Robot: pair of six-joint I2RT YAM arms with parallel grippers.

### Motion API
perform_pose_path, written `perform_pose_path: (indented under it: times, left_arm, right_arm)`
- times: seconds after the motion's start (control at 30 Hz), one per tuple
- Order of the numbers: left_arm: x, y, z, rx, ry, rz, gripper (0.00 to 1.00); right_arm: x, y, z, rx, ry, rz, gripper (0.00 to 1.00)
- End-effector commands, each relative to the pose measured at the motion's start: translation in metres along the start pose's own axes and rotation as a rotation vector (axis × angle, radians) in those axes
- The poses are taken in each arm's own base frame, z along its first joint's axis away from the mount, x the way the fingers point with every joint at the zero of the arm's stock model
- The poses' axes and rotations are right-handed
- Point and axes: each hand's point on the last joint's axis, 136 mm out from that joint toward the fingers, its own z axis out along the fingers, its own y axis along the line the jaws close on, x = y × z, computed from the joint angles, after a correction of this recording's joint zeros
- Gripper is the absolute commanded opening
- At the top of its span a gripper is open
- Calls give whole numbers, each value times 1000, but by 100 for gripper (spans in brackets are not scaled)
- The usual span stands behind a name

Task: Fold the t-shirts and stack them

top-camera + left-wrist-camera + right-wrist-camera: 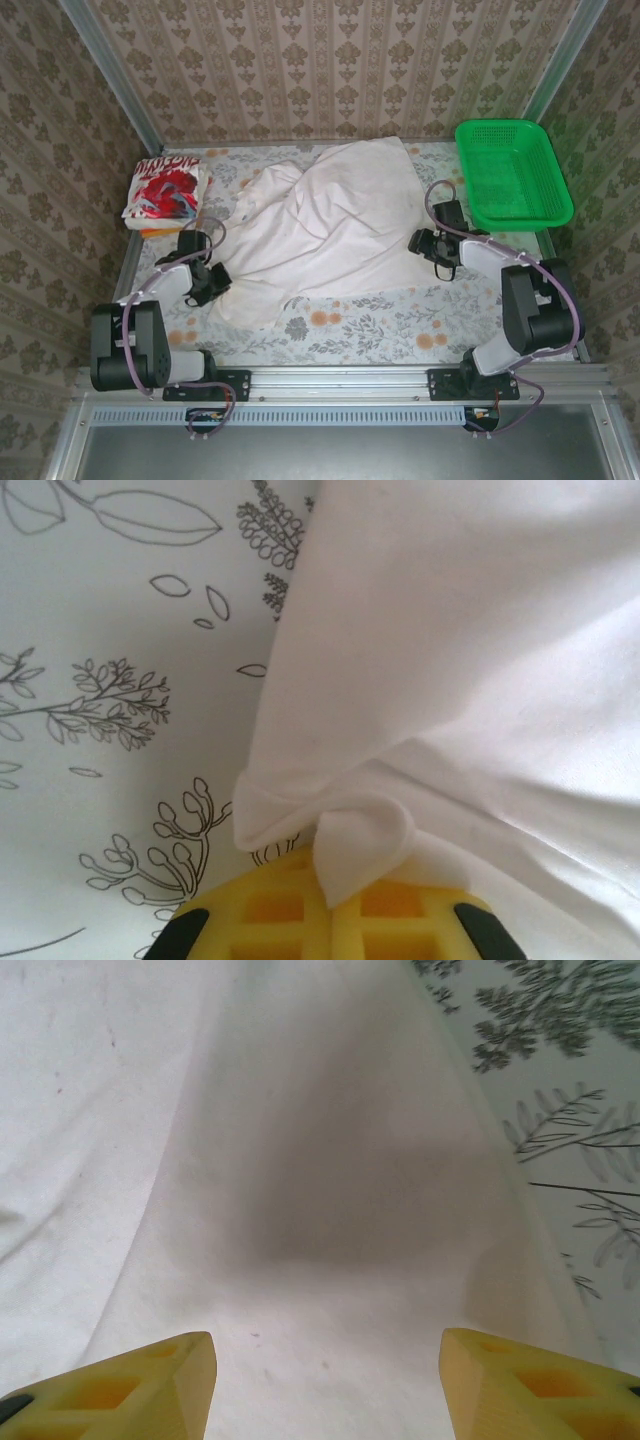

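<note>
A wrinkly off-white t-shirt (pixel 325 225) lies spread over the middle of the floral tablecloth. A second t-shirt (pixel 165 190), white with bold red print, sits folded at the back left. My left gripper (pixel 210 284) is at the off-white shirt's near left edge. In the left wrist view its yellow fingers (pixel 270 910) are shut together, pinching a small fold of the shirt's hem (pixel 360 845). My right gripper (pixel 420 243) is at the shirt's right edge. It stands open (pixel 325 1385) just above the cloth (pixel 300 1160), with nothing between its fingers.
A green plastic mesh basket (pixel 512 172) stands at the back right corner. Patterned walls close in the table on three sides. Bare tablecloth (pixel 400 320) shows along the near edge in front of the shirt.
</note>
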Motion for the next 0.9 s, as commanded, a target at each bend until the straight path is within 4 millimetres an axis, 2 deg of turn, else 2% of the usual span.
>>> perform_pose_path:
  times: [0.0,0.07,0.1,0.17,0.3,0.5,0.6,0.67,0.87]
  left_arm:
    - [9,3,-2,-17,11,-8,0]
    - [13,8,-11,-33,-13,-34,0]
    - [15,10,-15,-35,-25,-52,0]
    - [20,13,-24,-30,-50,-91,0]
    - [30,20,-31,-14,-90,-166,0]
    - [35,23,-30,-15,-84,-193,0]
    - [35,24,-30,-20,-83,-188,0]
    - [34,24,-30,-22,-88,-181,0]
    - [29,21,-30,-19,-93,-161,0]
  right_arm:
    - [-1,-23,-19,102,-62,12,62]
    - [2,-40,-24,176,-82,20,62]
    - [-1,-45,-31,193,-112,25,61]
    - [0,-53,-32,218,-109,34,61]
    - [10,-57,-29,235,-46,46,58]
    - [46,-65,-22,241,59,74,55]
    - [52,-65,-21,240,70,77,56]
    - [56,-66,-14,243,93,78,56]
    - [52,-56,-5,224,129,57,54]
